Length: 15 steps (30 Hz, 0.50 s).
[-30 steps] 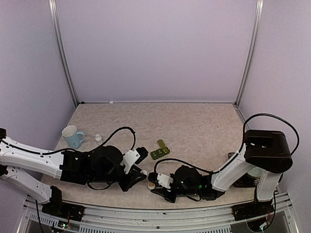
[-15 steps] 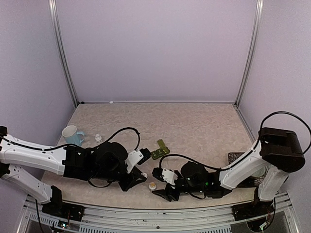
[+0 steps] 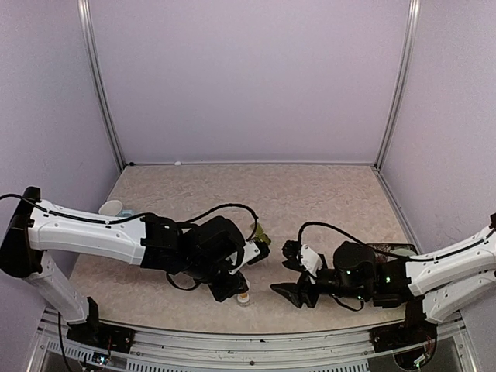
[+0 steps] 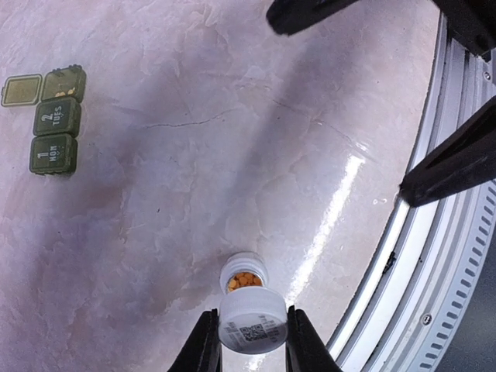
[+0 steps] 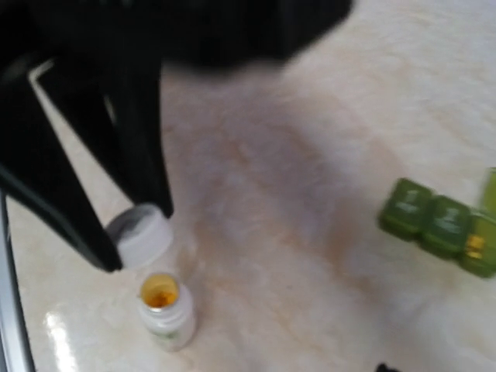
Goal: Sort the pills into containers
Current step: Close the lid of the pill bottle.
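- Left jaws closed tight on a white cap (image 4: 252,322), held close by the bottle's mouth and not on it.
- White bottle (image 5: 166,318) upright on the worktop (image 4: 232,139) near the front edge, uncapped, with orange pills (image 4: 245,280) showing in its neck; not touched by either jaws.
- Right jaws spread wide and empty, a little to the right of the bottle, tips turned toward it.
- Dark green pill box (image 4: 54,120) lying flat farther back on the worktop, well apart from the bottle; in the top view partly hidden behind the left arm (image 3: 93,229).
- Three joined compartments in a row: the two marked "1 MON" and "2 TUES" with lids down, the third with its lid flipped open to the side and a few small orange pieces inside.
- Light blue mug (image 3: 113,208) at the far left of the worktop, mostly covered by the left arm.
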### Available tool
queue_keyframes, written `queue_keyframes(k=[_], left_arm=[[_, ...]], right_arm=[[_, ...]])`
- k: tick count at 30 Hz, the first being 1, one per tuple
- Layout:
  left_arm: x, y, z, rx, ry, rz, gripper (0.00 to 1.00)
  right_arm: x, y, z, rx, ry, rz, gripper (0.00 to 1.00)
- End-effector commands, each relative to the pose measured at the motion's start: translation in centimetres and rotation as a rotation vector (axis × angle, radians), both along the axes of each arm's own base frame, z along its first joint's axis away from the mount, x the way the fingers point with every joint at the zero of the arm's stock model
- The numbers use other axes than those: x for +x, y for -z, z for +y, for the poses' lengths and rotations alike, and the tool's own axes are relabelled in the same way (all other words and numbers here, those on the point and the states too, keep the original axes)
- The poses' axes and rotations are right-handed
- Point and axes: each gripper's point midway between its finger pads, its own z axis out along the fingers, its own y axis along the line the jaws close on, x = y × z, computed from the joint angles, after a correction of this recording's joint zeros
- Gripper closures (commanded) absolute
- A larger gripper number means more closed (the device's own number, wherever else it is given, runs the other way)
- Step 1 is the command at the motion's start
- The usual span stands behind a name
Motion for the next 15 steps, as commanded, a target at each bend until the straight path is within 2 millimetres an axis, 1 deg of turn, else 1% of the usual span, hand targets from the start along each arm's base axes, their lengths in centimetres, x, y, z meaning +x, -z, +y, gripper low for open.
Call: queue_keyframes(k=[1, 7, 10, 15], left_arm=[[0.1, 0.6, 0.5, 0.123, 0.020, 0.003, 0.76], [-0.1, 1.9, 0.4, 0.259, 0.032, -0.041, 0.77], [-0.1, 2.4, 0.3, 0.285, 0.038, -0.039, 0.77], [0.2, 2.8, 0.3, 0.310, 0.035, -0.042, 0.77]], right_arm=[[0.9, 0.2, -3.2, -0.031, 0.115, 0.024, 0.31], [1.0, -2.2, -5.0, 0.038, 0.151, -0.009, 0.30], [0.9, -2.5, -5.4, 0.040, 0.153, -0.018, 0.30], [0.7, -2.2, -5.4, 0.030, 0.142, -0.009, 0.29]])
